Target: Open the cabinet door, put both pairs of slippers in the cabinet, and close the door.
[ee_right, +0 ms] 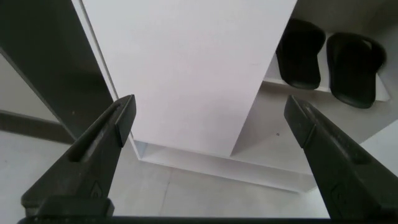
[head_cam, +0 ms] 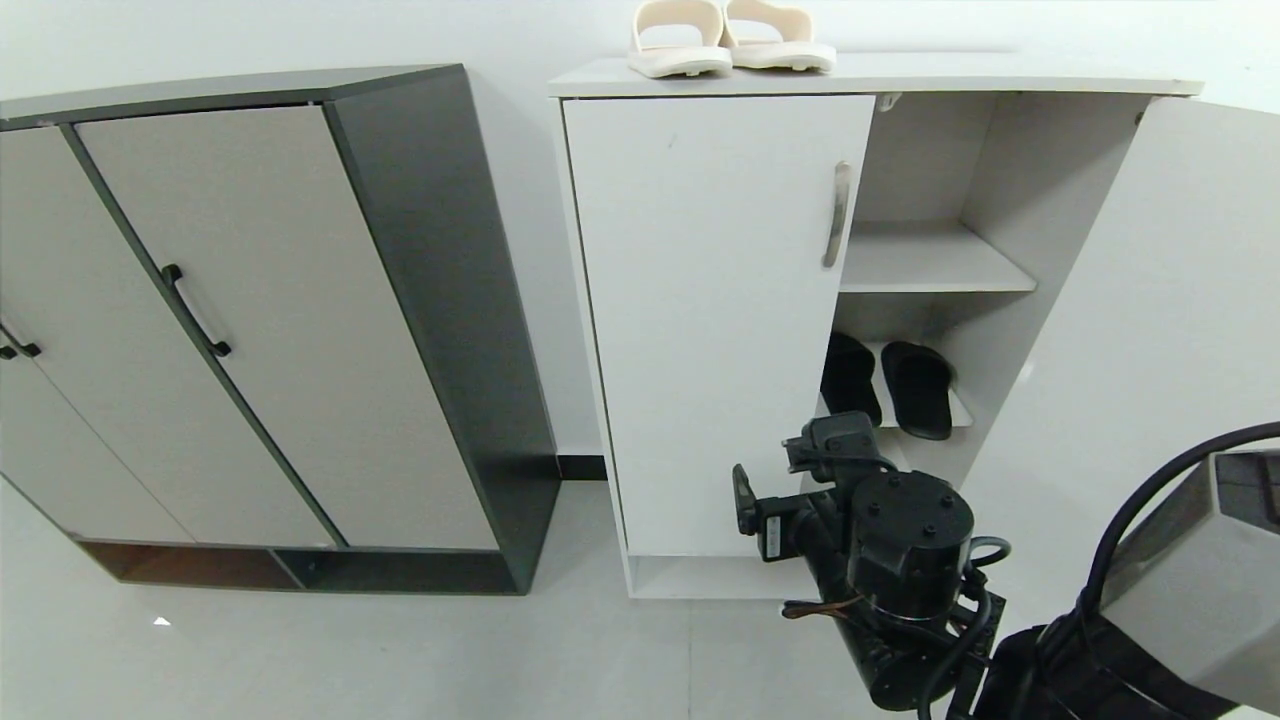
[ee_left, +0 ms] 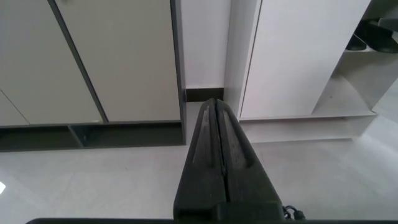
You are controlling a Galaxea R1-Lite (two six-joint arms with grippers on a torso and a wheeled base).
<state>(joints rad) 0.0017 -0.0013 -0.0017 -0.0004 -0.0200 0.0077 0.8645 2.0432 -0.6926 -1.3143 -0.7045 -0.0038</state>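
A white cabinet [head_cam: 715, 300] stands with its left door closed and its right door [head_cam: 1150, 300] swung wide open. A black pair of slippers [head_cam: 885, 385] lies on the lower shelf inside, also seen as black slippers [ee_right: 329, 56] in the right wrist view. A beige pair of slippers [head_cam: 730, 38] rests on top of the cabinet. My right gripper [head_cam: 800, 480] hangs low in front of the closed door, near the opening; the right gripper [ee_right: 210, 106] is open and holds nothing. My left gripper [ee_left: 214, 102] is shut and empty, low above the floor, facing the gap between the two cabinets.
A dark grey cabinet [head_cam: 300, 330] with closed doors and black handles stands to the left of the white one. The upper shelf [head_cam: 930, 260] inside the white cabinet is bare. Pale floor [head_cam: 400, 650] lies in front of both cabinets.
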